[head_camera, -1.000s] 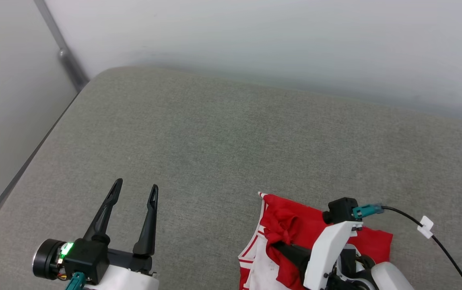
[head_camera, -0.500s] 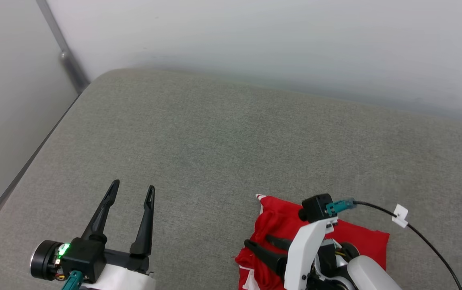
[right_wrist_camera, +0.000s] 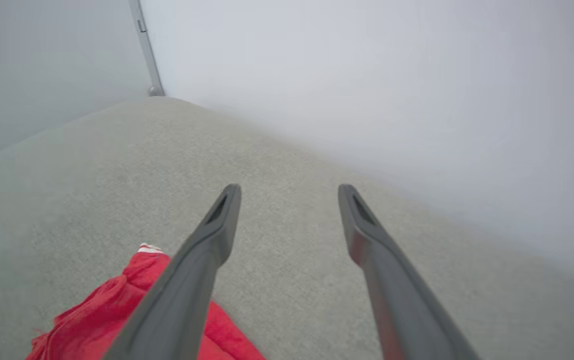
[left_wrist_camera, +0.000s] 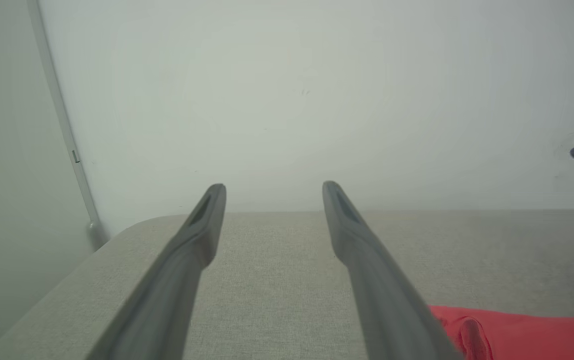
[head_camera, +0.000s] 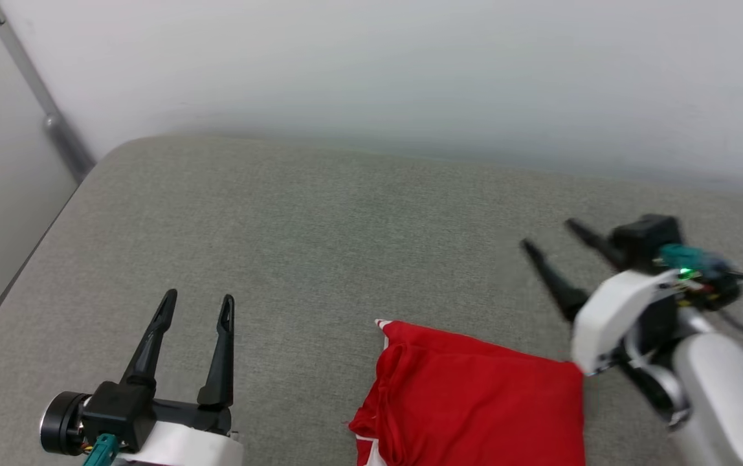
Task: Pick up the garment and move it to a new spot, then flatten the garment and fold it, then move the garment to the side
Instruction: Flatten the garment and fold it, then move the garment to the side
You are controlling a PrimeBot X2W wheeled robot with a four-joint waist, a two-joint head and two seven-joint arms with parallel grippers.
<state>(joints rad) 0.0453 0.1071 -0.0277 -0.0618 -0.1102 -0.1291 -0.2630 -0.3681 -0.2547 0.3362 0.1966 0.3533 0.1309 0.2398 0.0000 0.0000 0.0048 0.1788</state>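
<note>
Garment (head_camera: 475, 401) lies folded on the grey cushion (head_camera: 320, 226), lower centre of the head view. Right gripper (head_camera: 547, 234), centre right — fingers spread wide, empty. Left gripper (head_camera: 198, 298), lower left — likewise.

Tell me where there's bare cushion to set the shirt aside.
Bare: the wide stretch of cushion between the garment and the wall, and the strip between the left gripper and the garment. Crowded: the right gripper hangs beside the garment's right edge.

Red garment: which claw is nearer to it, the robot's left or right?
Right. The right claw, open, is beside the far right corner of the garment; the left claw, open, sits farther off to its left.
</note>
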